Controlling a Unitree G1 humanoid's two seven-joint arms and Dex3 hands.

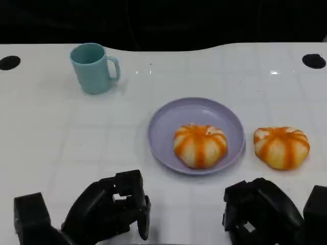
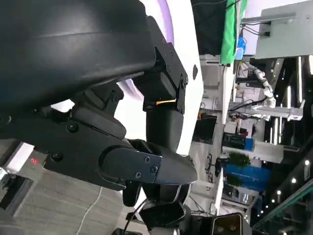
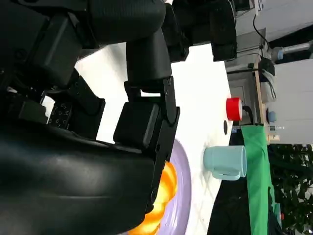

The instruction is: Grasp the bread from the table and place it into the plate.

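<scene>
One orange-and-white striped bread [image 1: 200, 145] lies in the lilac plate [image 1: 204, 113] at the table's middle. A second, similar bread [image 1: 281, 147] sits on the white table just right of the plate, not touching it. My left hand [image 1: 110, 209] hovers low near the front edge, left of the plate, holding nothing. Near the front edge below the second bread is my right hand [image 1: 263, 212], also holding nothing. In the right wrist view, the right hand [image 3: 122, 122] partly hides the bread [image 3: 164, 196] in the plate [image 3: 182, 196]. The left wrist view shows the left hand [image 2: 122, 122] with the plate's rim [image 2: 166, 19] behind it.
A teal mug [image 1: 94, 68] stands at the back left, handle pointing right; it also appears in the right wrist view as the mug [image 3: 225, 161]. Two dark round holes [image 1: 9, 62] mark the table's far corners. A red object [image 3: 234, 108] stands beyond the table's edge.
</scene>
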